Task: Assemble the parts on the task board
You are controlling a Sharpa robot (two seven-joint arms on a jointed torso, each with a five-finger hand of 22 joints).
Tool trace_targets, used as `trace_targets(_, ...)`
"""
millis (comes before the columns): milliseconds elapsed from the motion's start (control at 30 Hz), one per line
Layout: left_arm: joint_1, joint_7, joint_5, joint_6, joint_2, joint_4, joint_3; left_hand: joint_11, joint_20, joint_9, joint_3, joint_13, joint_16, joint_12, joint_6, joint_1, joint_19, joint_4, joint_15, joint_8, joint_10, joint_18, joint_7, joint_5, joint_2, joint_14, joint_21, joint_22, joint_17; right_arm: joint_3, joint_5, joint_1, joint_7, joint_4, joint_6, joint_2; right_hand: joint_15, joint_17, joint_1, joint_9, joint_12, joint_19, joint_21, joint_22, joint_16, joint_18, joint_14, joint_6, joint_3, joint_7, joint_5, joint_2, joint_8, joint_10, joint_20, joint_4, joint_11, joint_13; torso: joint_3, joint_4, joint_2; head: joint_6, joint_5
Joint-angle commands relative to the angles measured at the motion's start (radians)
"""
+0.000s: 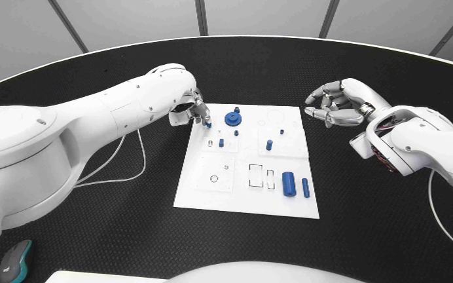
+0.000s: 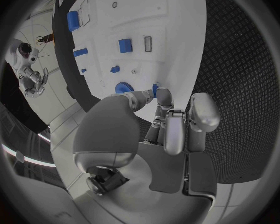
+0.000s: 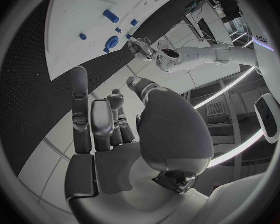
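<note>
The white task board (image 1: 241, 191) lies mid-table, also seen in the left wrist view (image 2: 177, 20) and right wrist view (image 3: 77, 7). On it are a blue gear (image 1: 233, 120), several small blue pegs such as one (image 1: 269, 144), a thick blue cylinder (image 1: 288, 183) and a thin blue bar (image 1: 306, 187). My left hand (image 1: 192, 109) hovers at the board's far left corner and pinches a small blue peg (image 2: 155, 88) at its fingertips, next to the gear (image 2: 121, 87). My right hand (image 1: 338, 107) hangs off the board's far right side, fingers loosely spread (image 3: 84, 109), holding nothing.
A thin white cable (image 1: 132, 165) loops on the black table left of the board. A teal object (image 1: 14, 260) lies at the near left edge. Empty rectangular slots (image 1: 256, 175) sit in the board's near half.
</note>
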Motion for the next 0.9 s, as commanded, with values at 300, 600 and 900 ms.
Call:
trace_targets(300,0.001,0.013,0.065,-0.105,-0.087,0.131,0.000,-0.018,-0.005,-0.016,0.164,0.049,0.014,0.041,0.042,-0.071,0.013,-0.153,-0.015,0.026,0.064,0.002,-0.021,0.112,-0.038,0.085,0.019,0.019,0.208,0.000,0.000,0.000,-0.001,0.001,0.000,-0.005,-0.004,0.001,0.002,-0.002,-0.001,0.006,-0.002,0.001,-0.003,0.013,0.006,-0.007,0.005,-0.001,0.005,-0.001,0.004,0.002,0.001,0.003,-0.001,0.001,0.0010,0.0022,-0.001,0.000,0.000)
trace_targets(600,0.001,0.018,0.076,-0.233,-0.192,0.285,-0.002,-0.031,-0.017,-0.040,0.180,0.117,0.021,0.081,0.084,-0.116,0.029,-0.186,-0.027,0.029,0.121,-0.004,-0.035,0.241,-0.066,0.090,0.041,0.049,0.222,0.000,0.000,0.000,-0.002,0.003,-0.002,-0.011,-0.004,0.001,0.002,-0.002,-0.001,0.006,-0.002,0.001,-0.003,0.013,0.006,-0.007,0.005,-0.001,0.005,-0.001,0.004,0.002,0.001,0.003,-0.001,0.001,0.0010,0.0015,-0.001,0.001,0.003)
trace_targets(900,-0.001,0.027,0.018,-0.333,-0.278,0.436,-0.018,-0.033,-0.018,-0.044,0.182,0.139,0.023,0.095,0.093,-0.122,0.035,-0.193,-0.029,0.031,0.134,-0.007,-0.038,0.254,-0.071,0.091,0.050,0.061,0.225,0.000,0.000,0.000,-0.003,0.004,-0.004,-0.014,-0.004,0.001,0.001,-0.002,0.001,0.005,-0.004,0.000,-0.003,0.013,0.006,-0.006,0.005,-0.001,0.005,-0.002,0.005,0.003,0.001,0.004,-0.001,0.003,0.0003,0.0040,-0.001,-0.001,0.008)
